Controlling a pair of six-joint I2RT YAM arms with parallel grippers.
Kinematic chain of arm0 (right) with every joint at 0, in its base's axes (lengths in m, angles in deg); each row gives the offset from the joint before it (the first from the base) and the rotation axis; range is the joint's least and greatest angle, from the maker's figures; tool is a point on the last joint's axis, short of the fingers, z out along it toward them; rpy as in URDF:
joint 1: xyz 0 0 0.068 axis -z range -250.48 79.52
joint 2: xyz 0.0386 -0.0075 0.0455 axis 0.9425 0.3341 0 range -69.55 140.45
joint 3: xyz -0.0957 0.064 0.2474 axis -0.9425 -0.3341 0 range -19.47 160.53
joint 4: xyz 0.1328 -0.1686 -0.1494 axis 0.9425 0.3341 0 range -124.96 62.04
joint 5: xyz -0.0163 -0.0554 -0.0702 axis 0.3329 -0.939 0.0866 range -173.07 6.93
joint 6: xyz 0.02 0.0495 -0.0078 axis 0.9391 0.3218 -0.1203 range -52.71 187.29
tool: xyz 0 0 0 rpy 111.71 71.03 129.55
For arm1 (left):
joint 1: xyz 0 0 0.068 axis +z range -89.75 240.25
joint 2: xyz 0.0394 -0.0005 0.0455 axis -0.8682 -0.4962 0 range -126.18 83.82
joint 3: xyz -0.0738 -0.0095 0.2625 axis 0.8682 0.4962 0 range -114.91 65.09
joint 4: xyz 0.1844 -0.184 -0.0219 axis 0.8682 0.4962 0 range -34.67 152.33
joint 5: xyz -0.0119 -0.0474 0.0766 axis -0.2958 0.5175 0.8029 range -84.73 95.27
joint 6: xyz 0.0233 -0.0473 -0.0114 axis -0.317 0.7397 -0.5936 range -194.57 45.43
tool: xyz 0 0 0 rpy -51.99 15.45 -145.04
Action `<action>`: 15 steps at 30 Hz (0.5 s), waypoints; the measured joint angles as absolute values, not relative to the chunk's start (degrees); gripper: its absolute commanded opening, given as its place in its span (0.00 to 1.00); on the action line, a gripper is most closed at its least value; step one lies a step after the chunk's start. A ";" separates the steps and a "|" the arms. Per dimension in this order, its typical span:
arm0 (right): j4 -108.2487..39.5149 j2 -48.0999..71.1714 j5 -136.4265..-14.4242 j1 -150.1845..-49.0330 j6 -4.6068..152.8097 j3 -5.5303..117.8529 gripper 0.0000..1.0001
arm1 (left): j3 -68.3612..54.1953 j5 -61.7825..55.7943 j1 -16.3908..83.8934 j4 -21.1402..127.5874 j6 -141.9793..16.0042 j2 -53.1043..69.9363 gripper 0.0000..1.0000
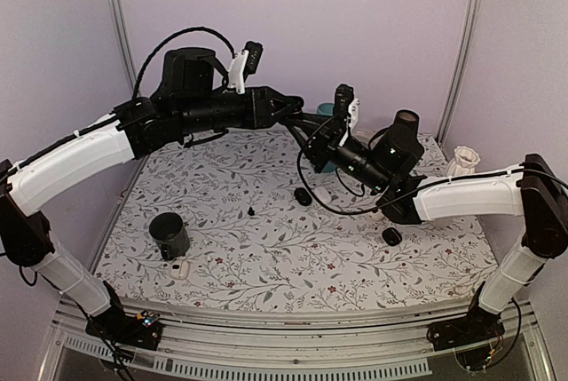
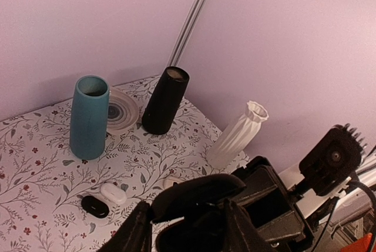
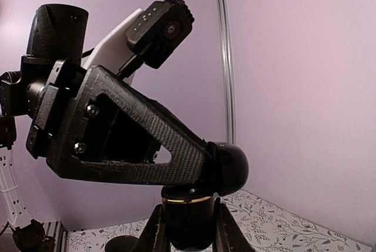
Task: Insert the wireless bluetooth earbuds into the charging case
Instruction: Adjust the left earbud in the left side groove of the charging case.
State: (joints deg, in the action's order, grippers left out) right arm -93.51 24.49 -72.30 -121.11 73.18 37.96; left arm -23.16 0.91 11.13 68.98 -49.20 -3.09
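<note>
A: Well, where's the case (image 2: 200, 190)?
B: Aloft, pinched in the right gripper (image 3: 188, 211). The left gripper (image 2: 185, 208) straddles it; whether it grips, I can't tell. One earbud (image 1: 251, 211) lies on the worktop (image 1: 266, 261), leftward.

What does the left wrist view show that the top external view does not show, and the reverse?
Only the left wrist view: the charging case close up with its lid raised, and a white pod. Only the top external view: a black cup near the front left, with a small white item beside it. Both: the teal cylinder, the tall black vase and the white ribbed vase.
</note>
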 measured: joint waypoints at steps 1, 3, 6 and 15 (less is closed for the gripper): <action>-93.53 24.49 -72.32 -121.11 73.18 37.96 0.03 | -23.16 0.93 11.13 68.89 -49.11 -3.09 0.39; -93.53 24.49 -72.35 -121.11 73.05 37.96 0.03 | -23.16 0.93 11.13 68.80 -48.92 -3.09 0.38; -93.59 24.49 -72.50 -121.11 72.98 37.93 0.03 | -23.16 0.91 11.13 68.50 -48.70 -3.09 0.38; -93.79 24.49 -72.72 -121.11 72.63 37.89 0.03 | -23.16 0.88 11.13 67.97 -48.02 -3.09 0.34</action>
State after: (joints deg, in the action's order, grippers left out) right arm -93.79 24.49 -72.72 -121.11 72.63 37.89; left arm -23.16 0.88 11.13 67.97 -48.02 -3.09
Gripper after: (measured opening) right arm 0.196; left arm 0.353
